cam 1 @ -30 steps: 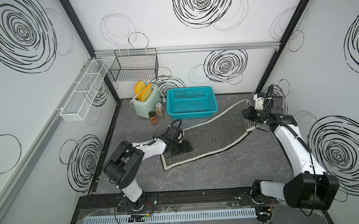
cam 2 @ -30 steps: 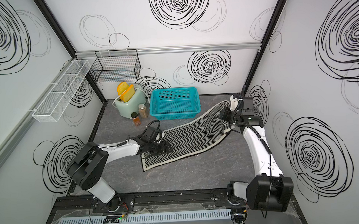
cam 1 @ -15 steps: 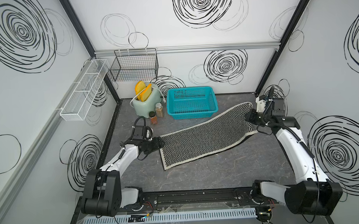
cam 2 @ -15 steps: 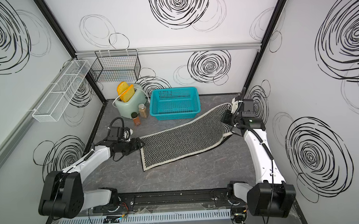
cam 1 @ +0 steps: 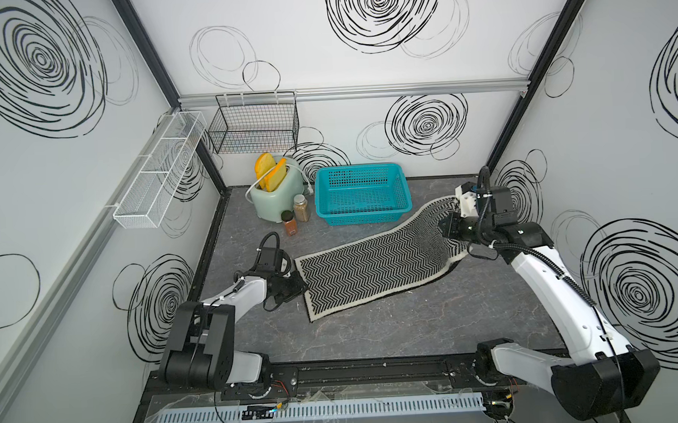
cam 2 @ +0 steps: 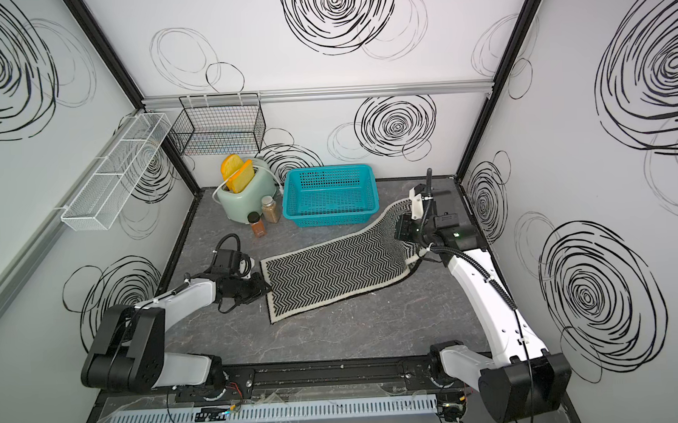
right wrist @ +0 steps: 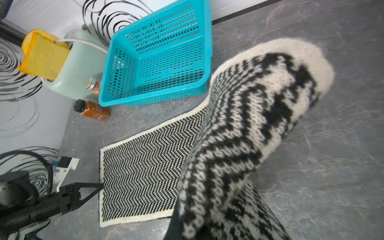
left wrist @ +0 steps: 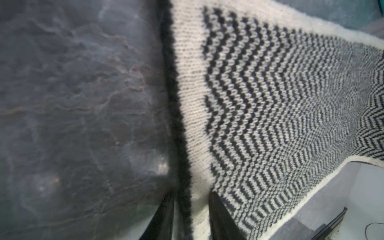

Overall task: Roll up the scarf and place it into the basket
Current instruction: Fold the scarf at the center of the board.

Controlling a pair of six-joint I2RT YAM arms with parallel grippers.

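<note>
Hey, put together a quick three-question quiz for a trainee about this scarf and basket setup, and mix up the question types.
1. True or false: the scarf lies inside the basket.
2. Multiple choice: which end effector holds the scarf's raised end? A) left B) right C) neither
3. Fill in the blank: the two bread slices stand in the ____.

Key
1. False. It is spread on the tabletop beside the basket.
2. B. The right end effector is closed on that end.
3. toaster
</note>
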